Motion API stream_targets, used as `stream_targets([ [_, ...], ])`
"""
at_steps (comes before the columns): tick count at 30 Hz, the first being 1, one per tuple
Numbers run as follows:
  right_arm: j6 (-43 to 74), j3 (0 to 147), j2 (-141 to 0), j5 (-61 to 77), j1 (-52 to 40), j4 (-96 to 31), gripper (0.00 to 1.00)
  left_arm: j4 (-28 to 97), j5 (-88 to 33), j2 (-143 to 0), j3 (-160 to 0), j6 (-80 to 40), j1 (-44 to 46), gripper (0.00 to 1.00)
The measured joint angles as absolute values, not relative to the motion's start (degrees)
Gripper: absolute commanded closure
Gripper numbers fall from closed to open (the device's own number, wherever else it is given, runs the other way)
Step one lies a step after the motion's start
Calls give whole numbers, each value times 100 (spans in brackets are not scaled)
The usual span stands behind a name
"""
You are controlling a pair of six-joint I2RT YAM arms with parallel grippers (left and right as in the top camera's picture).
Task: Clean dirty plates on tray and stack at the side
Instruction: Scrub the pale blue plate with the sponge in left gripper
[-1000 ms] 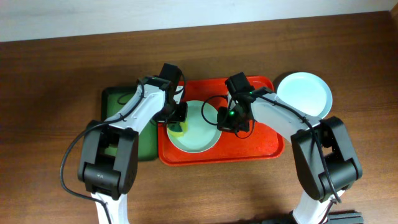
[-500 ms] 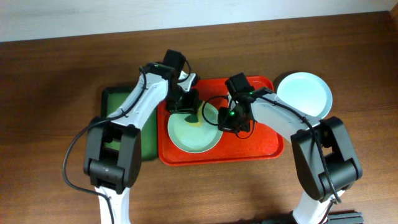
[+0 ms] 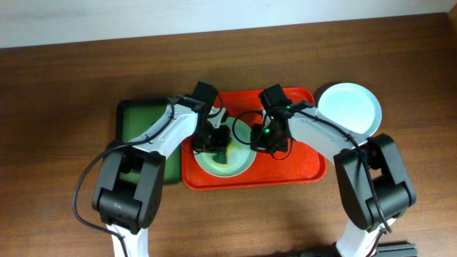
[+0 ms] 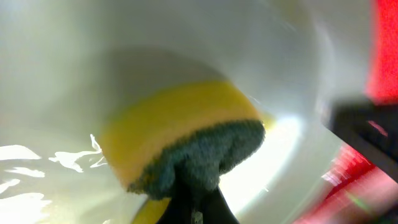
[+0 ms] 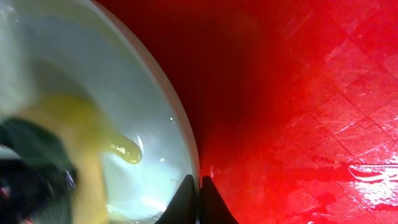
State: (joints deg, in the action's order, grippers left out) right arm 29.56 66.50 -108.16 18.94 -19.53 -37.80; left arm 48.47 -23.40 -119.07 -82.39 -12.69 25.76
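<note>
A pale plate (image 3: 241, 161) is laid on the red tray (image 3: 303, 168). Its rim is pinched tight by the right gripper (image 5: 198, 186). A yellow-green sponge (image 4: 180, 124) is squeezed by the left gripper (image 4: 196, 204) and pressed into the plate. It is likely hard and slippery, so the rim is best held.
</note>
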Motion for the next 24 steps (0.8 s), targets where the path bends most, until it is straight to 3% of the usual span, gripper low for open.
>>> stream_targets([
  [3, 2958, 6650, -10816, 1905, -1953, -3758, 96, 4980, -2884, -11902, -8401, -1146, 2648, 100],
  [9, 2954, 6650, -10816, 1918, -1953, -3756, 96, 5148, -1168, -11404, -8722, -1205, 2591, 100],
  [15, 2954, 6650, -10816, 1918, -1955, -3756, 96, 4746, -655, -11872, -8471, -1302, 2609, 100],
  [19, 2954, 6650, -10816, 1914, -1955, -3756, 96, 4709, -878, -12014, -8484, -1424, 2587, 100],
  [24, 2956, 6650, -10816, 1918, -1955, -3752, 96, 5221, -2366, -12206, -8901, -1310, 2543, 100],
])
